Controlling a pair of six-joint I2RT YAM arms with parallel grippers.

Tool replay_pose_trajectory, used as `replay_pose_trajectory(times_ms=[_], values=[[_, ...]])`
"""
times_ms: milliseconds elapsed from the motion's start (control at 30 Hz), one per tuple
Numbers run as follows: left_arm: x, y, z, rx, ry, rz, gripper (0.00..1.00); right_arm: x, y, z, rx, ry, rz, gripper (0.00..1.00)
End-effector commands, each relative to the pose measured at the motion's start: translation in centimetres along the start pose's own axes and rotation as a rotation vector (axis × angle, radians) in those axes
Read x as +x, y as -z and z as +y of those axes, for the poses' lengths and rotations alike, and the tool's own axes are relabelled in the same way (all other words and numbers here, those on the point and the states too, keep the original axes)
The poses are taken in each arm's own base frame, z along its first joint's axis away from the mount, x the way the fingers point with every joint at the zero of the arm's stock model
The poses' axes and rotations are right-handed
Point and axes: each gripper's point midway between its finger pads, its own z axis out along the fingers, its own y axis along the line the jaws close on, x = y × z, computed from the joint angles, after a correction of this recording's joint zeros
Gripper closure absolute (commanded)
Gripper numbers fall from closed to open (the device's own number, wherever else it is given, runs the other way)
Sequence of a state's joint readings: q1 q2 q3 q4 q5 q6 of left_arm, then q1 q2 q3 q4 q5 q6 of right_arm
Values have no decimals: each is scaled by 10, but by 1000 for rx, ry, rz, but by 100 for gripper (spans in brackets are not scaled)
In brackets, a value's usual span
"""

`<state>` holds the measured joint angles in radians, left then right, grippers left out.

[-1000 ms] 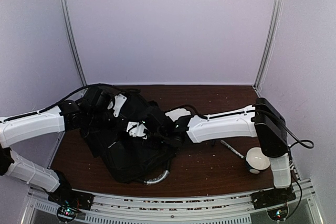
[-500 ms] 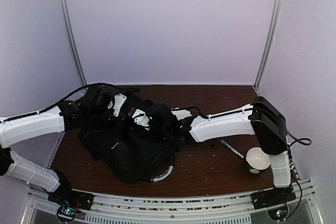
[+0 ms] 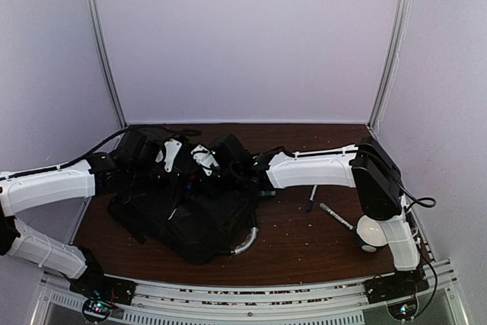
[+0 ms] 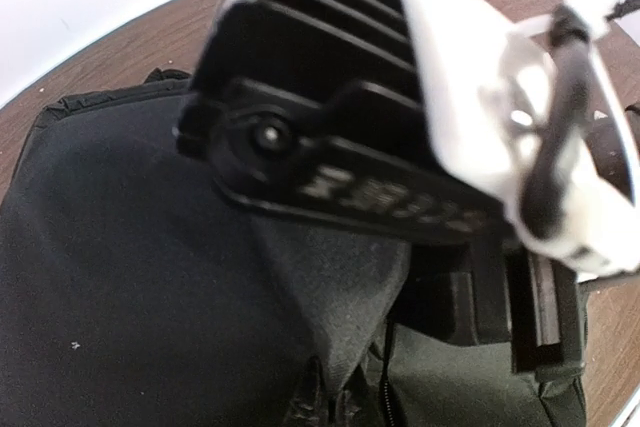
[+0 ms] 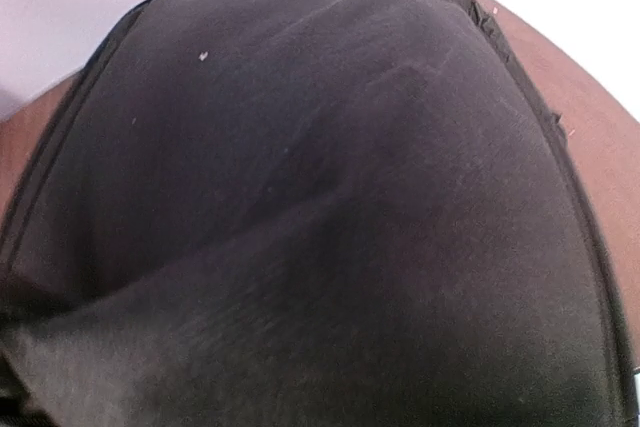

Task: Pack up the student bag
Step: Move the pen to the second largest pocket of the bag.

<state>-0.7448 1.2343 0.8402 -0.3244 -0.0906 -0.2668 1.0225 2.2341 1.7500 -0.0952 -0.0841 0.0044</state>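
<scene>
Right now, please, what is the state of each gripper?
Left gripper: closed, over the student bag; a hold on it cannot be told.
Right gripper: over the student bag; open or closed cannot be told.

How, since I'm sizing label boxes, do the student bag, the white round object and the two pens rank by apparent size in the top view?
1. student bag, by far.
2. white round object.
3. dark pen and blue-tipped pen: too alike to rank.

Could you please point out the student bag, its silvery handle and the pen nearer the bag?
student bag point(image 3: 194, 218): top view, black front fabric.
silvery handle point(image 3: 246, 241): top view, its curved middle.
pen point(image 3: 311, 198): top view, mid barrel.
</scene>
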Motion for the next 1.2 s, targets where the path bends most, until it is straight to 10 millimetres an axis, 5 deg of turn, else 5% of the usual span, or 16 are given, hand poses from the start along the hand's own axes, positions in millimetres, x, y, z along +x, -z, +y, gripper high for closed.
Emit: replay_pose_trajectory(times_ms=[0, 400, 567, 633, 1167], values=[[-37, 15, -12, 65, 27, -154, 100, 14, -9, 13, -104, -199, 79, 68], [-42, 29, 1, -2, 32, -186, 100, 4, 63, 12, -251, -297, 55, 69], [-43, 30, 3, -10, 42, -204, 100, -1, 76, 40, -434, -387, 29, 90], [-45, 31, 1, 0, 49, -216, 100, -1, 72, 51, -514, -473, 31, 100], [-51, 32, -7, 49, 80, -231, 100, 4, -22, 51, -540, -791, 86, 100]])
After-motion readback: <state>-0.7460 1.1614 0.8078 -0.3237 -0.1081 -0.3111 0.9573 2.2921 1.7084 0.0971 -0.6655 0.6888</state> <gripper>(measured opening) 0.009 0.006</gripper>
